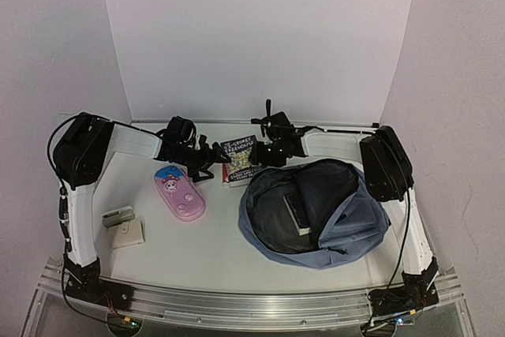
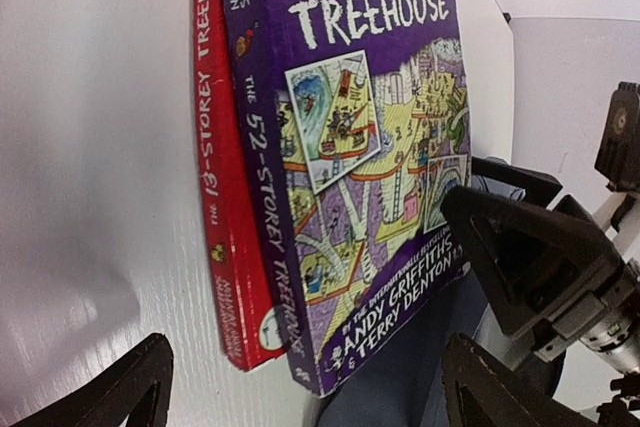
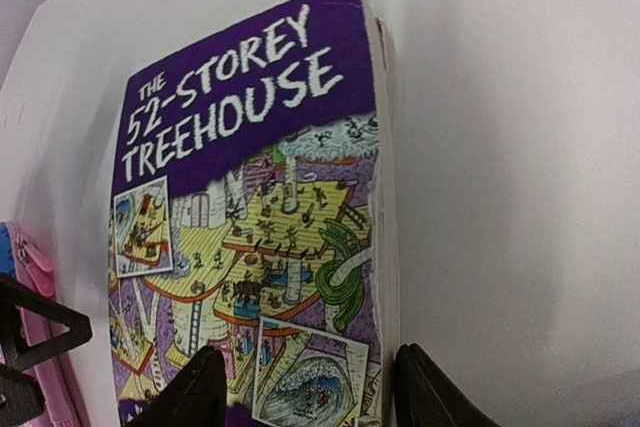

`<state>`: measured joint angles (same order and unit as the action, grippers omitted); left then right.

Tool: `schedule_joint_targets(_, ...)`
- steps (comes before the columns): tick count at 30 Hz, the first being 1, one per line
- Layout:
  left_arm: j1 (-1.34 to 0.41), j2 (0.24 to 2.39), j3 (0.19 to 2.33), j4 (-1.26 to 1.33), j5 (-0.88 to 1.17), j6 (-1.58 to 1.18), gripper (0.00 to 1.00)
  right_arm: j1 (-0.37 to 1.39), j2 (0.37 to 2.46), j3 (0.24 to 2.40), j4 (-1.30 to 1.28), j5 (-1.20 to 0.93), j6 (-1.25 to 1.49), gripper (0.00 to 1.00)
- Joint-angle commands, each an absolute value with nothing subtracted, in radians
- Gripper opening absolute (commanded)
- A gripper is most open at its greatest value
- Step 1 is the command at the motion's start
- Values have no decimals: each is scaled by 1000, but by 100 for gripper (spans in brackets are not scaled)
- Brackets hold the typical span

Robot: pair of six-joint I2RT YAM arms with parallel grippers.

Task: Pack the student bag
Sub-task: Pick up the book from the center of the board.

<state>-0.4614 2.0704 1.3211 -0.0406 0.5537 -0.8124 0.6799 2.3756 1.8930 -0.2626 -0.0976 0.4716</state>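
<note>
The student bag (image 1: pixel 316 211), slate-blue, lies open at the centre right with a book (image 1: pixel 297 212) inside it. Just behind its left rim lies a purple "52-Storey Treehouse" book (image 1: pixel 241 159) (image 2: pixel 360 147) (image 3: pixel 250 217), stacked on a red book (image 2: pixel 225 237). My left gripper (image 1: pixel 207 154) (image 2: pixel 305 357) stands wide open at the books' left end, touching nothing. From the right, my right gripper (image 1: pixel 267 151) (image 3: pixel 310 362) is open. One of its fingers (image 3: pixel 190 392) is over the cover, the other is just past the page edge.
A pink cartoon pencil case (image 1: pixel 180 193) (image 3: pixel 30 267) lies left of the books. A small grey-white object (image 1: pixel 118 216) and a white card (image 1: pixel 129 234) sit at the near left. White walls close in the back and sides.
</note>
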Motion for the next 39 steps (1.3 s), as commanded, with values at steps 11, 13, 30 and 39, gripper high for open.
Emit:
schedule_joint_targets(11,-421,2130,1369,6,612,-803,91,736,2412,1968,-206,-204,425,54)
schedule_joint_targets(13,-421,2135,1366,31,628,-803,90,735,2420,1973,-189,-227,431,53)
schedule_joint_targets(30,-421,2135,1319,127,726,-826,73,735,2496,1985,-54,-433,500,49)
schedule_joint_targets(39,-420,2076,1288,33,624,-789,55,735,2477,1948,-51,-389,512,49)
